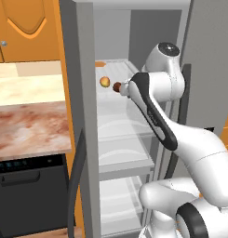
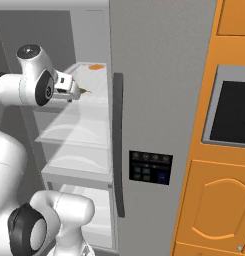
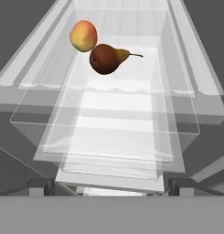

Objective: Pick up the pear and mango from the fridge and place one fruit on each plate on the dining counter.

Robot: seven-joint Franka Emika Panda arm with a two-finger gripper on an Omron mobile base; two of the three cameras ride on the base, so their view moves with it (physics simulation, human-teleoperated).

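Hand view: smooth oval mango (image 3: 83,35) touching stemmed, dark pear (image 3: 105,58).

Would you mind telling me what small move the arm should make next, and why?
Probably ease the open tool forward toward the pear: it lies untouched on the fridge shelf, touching the mango, well ahead of the fingertips.

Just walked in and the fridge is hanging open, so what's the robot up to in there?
The arm is reaching into the open fridge toward an upper glass shelf where the mango and the pear sit side by side, touching or nearly so. Its claw is open and empty, short of both fruits. Nothing has been picked up yet.
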